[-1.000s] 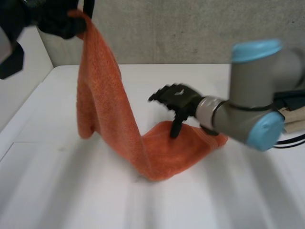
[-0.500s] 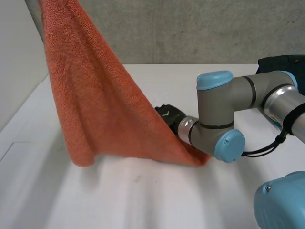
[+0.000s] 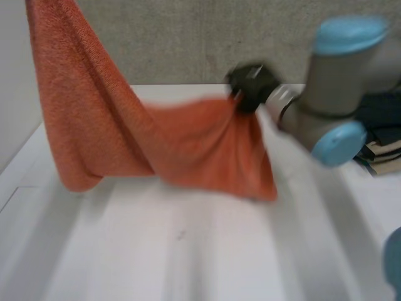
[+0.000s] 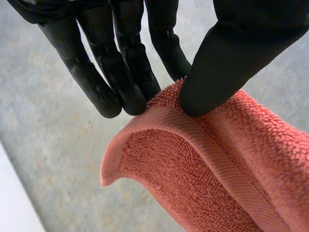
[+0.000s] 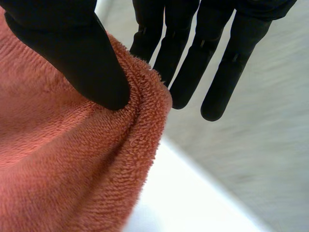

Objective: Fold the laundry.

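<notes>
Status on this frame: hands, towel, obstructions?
Left hand pinching orange towel at its hem, up high. Right hand pinching another edge above the table. Towel hangs spread between them. Dark stack at table's right, clear of towel.

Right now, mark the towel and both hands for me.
orange towel (image 3: 207, 147), head view, on its hanging middle.
left hand (image 4: 227, 58), left wrist view, on the thumb pinching the hem.
right hand (image 5: 72, 53), right wrist view, on the thumb pinching the edge.

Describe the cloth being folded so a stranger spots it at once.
Over the white table hangs an orange terry towel, pinched by the left hand and the right hand. Unlike the dark pile beside the right arm, it is orange and fuzzy.
</notes>
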Controlling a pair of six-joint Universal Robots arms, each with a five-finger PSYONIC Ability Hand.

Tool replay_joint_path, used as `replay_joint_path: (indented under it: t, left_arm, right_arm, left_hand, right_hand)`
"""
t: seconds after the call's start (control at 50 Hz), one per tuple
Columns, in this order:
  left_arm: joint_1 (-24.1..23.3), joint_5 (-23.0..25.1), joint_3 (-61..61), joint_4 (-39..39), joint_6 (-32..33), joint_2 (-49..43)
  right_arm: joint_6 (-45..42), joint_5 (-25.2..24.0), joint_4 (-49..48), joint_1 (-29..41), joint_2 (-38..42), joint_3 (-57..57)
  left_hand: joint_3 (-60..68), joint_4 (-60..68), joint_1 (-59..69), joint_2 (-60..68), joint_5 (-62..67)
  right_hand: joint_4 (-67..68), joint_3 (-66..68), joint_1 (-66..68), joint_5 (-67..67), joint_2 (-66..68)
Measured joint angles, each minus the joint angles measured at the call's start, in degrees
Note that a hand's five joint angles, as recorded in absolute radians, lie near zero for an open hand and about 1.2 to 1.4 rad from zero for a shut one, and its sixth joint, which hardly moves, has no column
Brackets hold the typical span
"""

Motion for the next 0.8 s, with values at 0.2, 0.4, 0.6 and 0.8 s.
replay_joint_path:
  t: [0.2, 0.4, 0.6, 0.8]
  left_arm:
    - [2.32, -2.36, 0.11, 0.93, 0.07, -8.11]
    - [1.62, -3.61, -9.53, 1.12, 3.03, -17.65]
    - [-1.52, -5.31, -20.63, 0.55, 17.98, -28.19]
    - [-3.61, -10.49, -17.04, -3.30, 19.15, -28.00]
  right_arm:
    - [3.09, 2.83, -6.09, -6.64, -15.36, 8.80]
    - [-0.56, -8.60, -8.06, -8.73, -25.92, 40.27]
    - [-12.40, -11.29, -11.23, -8.76, -20.83, 57.57]
    - [-11.80, -6.45, -11.32, -9.65, -24.53, 58.55]
  left_hand:
    - [0.00, 0.00, 0.00, 0.00, 0.00]
    - [0.00, 0.00, 0.00, 0.00, 0.00]
    - [-8.75, -8.88, -5.75, -9.22, -7.32]
    - [-54.39, -55.21, -50.47, -54.69, -53.72]
  right_hand:
    - [0.00, 0.00, 0.00, 0.01, 0.00]
    - [0.01, 0.25, 0.00, 0.00, 0.00]
    - [-19.22, -18.45, -15.04, -17.32, -18.84]
    - [-52.14, -51.14, -47.05, -51.03, -50.97]
